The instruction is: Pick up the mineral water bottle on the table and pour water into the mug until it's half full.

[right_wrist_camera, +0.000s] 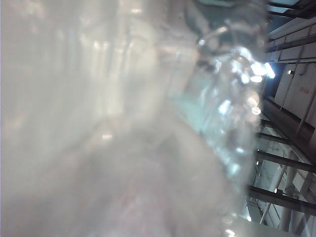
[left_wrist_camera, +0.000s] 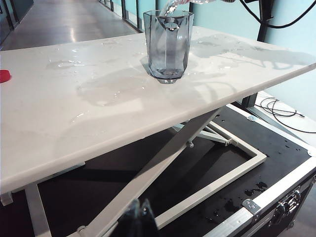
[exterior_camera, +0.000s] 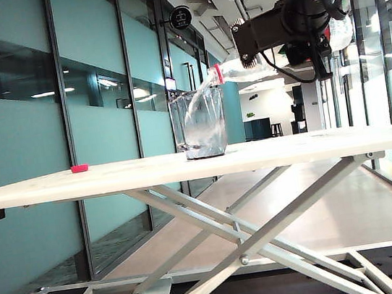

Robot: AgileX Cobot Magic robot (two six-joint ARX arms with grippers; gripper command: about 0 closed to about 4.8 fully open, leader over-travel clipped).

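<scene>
Overhead, right tool (exterior_camera: 253, 57) tips bottle (exterior_camera: 240, 70) over mug (exterior_camera: 198, 123).

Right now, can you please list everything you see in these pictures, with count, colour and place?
bottle: one, clear, tipped over the mug, held by the right gripper
mug: one, clear glass, on the table middle, partly filled
water: a clear stream falling into the mug
cap: one, red, on the table's left part
table: one, white, with wet patches
cables: black, on the floor beside the table
right gripper: one, black, above the table, right of the mug
left gripper: one, low, beside the table's near edge
</scene>
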